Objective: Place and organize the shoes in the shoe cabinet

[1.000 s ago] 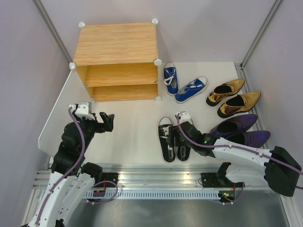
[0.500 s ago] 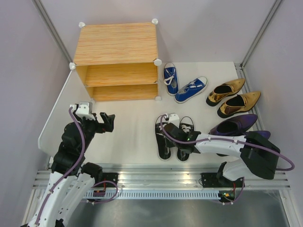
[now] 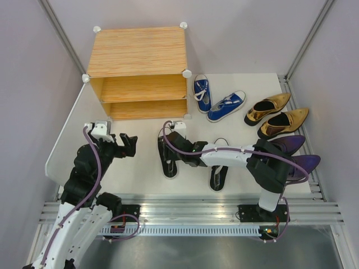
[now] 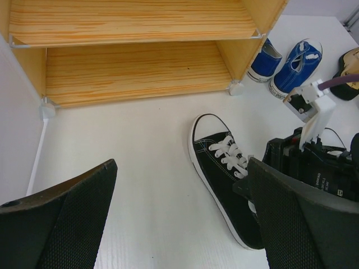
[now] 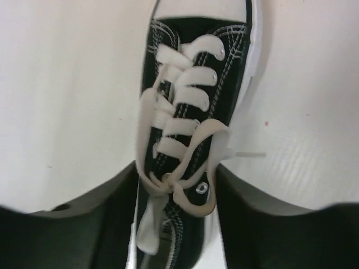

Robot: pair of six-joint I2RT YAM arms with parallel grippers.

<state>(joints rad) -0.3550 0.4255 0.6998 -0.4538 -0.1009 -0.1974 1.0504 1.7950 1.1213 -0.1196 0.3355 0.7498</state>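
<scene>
The black canvas sneaker with white laces [image 3: 168, 167] is lying flat on the white tabletop [image 3: 147, 126], in front of the light wood-grain two-shelf shoe cabinet [image 3: 137, 51]. It is well apart from the second black sneaker [image 3: 219, 176], which is resting further right, partly under the reaching arm. Its long axis is running from the near edge toward the cabinet. The white toe cap is pointing at the right-hand part of the lower shelf opening, with only bare table lying between. The right gripper [image 5: 176, 174] is straddling the shoe at the lace knot, one finger sitting close against each side. Whether the fingers are clamping or merely flanking cannot be told. The left gripper [image 4: 179, 168] is hanging just to the left of the shoe, jaws spread wide and holding nothing. Judged from this layout, the coming move is calling for travel along the shoe's own axis, toe first, by the right arm.
</scene>
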